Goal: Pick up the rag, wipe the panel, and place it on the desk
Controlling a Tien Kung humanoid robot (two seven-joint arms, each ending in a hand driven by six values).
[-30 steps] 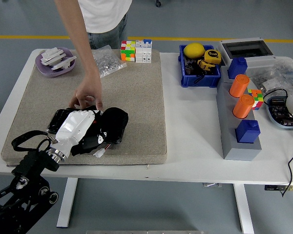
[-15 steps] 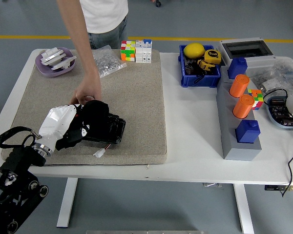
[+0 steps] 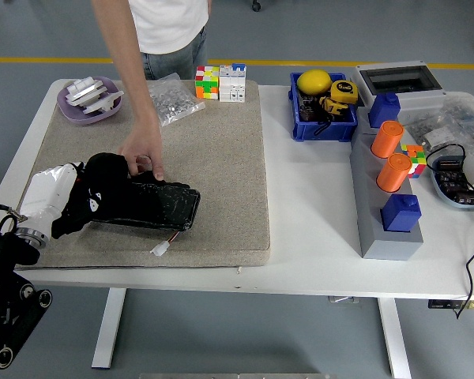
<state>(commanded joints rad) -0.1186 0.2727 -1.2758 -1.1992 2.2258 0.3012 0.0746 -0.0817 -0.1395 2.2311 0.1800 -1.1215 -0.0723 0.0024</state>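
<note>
Lower left of the frame: the robot's white-shelled left hand (image 3: 54, 199) lies on the beige felt mat (image 3: 221, 158), its fingers curled down into a soft black cloth rag (image 3: 103, 189), which it grips and presses onto the left end of the flat glossy black panel (image 3: 154, 205). The panel lies flat on the mat, with a thin lead and small white connector (image 3: 161, 249) trailing off its lower edge. A person's hand (image 3: 144, 154) reaches in from the top of the frame, fingertips on the panel's upper edge, apparently steadying it. The right hand is out of view.

Handling judgement: the rag looks light, limp and bunched, so it should be held by a gathered fold in a full-hand grip, not pinched at an edge. It will likely drag easily across the glossy face. The panel appears thin, rigid and possibly fragile; pressure should stay flat and moderate. The connector lead could snag the rag near the lower edge.

Wipe appears in progress; rag not yet set down on the white desk (image 3: 316, 205).
</note>
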